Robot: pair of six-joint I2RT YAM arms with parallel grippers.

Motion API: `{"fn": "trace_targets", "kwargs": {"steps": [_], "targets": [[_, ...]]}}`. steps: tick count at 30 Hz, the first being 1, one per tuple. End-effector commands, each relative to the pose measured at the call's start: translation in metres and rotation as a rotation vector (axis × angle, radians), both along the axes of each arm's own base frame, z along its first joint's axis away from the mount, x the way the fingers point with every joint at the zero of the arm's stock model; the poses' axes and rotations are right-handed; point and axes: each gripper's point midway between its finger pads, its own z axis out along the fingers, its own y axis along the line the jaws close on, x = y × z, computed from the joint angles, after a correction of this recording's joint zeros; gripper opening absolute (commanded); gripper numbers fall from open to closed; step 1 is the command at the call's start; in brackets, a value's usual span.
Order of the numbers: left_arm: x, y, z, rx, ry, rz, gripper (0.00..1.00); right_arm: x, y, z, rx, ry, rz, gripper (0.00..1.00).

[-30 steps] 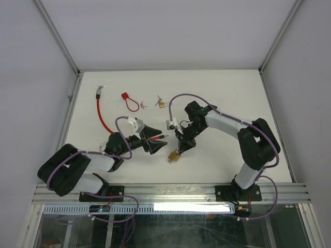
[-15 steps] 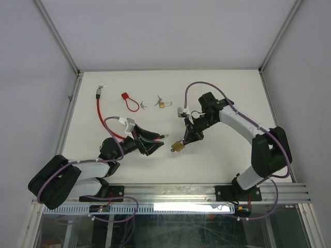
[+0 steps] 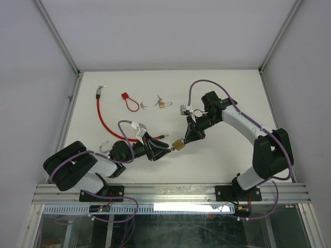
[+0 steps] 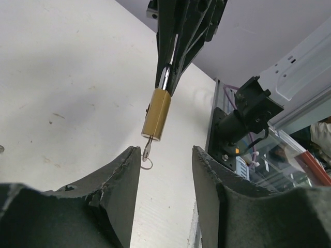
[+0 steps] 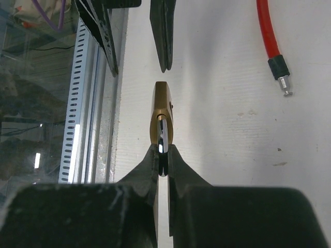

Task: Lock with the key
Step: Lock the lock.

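Observation:
A brass padlock (image 3: 178,144) hangs above the table with my right gripper (image 3: 187,138) shut on its silver shackle (image 5: 162,137). In the right wrist view the padlock body (image 5: 161,111) points away from my right gripper (image 5: 163,155). A small key (image 4: 147,150) with a wire ring sticks out of the padlock's (image 4: 156,113) lower end. My left gripper (image 4: 165,150) faces that end with its jaws apart. The key lies just beyond the left fingertip (image 4: 132,155) and nothing is between the pads. From above, my left gripper (image 3: 166,150) sits right beside the padlock.
A red cable lock (image 3: 101,116) curves along the left of the table, its metal end (image 5: 282,85) near the grippers. Further back lie a red-tagged loop (image 3: 129,101) and a small brass padlock with keys (image 3: 162,103). A metal rail (image 3: 170,192) runs along the near edge.
My right gripper lifted the padlock and carried it further back. My left gripper swung right until its tips reached the key end, and its jaws narrowed.

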Motion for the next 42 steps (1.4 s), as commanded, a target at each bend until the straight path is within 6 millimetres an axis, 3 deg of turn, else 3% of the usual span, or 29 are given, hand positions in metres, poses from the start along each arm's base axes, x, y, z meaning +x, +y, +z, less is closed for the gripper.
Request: {"fn": "trace_targets", "kwargs": {"steps": [1,9,31,36,42], "targets": [[0.012,-0.008,0.013,-0.033,-0.078,0.039,0.43,0.001,0.008,0.035,0.112,-0.036,0.011,0.0],[0.017,-0.014,-0.002,0.001,-0.058,0.031,0.37,0.0,0.008,0.035,0.121,-0.023,0.01,0.0],[0.006,-0.029,0.006,-0.05,-0.081,-0.068,0.21,-0.003,0.009,0.032,0.126,-0.003,0.014,0.0],[0.003,-0.03,0.006,-0.048,-0.096,-0.085,0.0,-0.003,0.009,0.031,0.128,0.0,0.016,0.0],[-0.001,-0.022,-0.002,-0.001,-0.175,-0.086,0.0,-0.002,0.008,0.036,0.131,-0.002,0.015,0.0]]}}
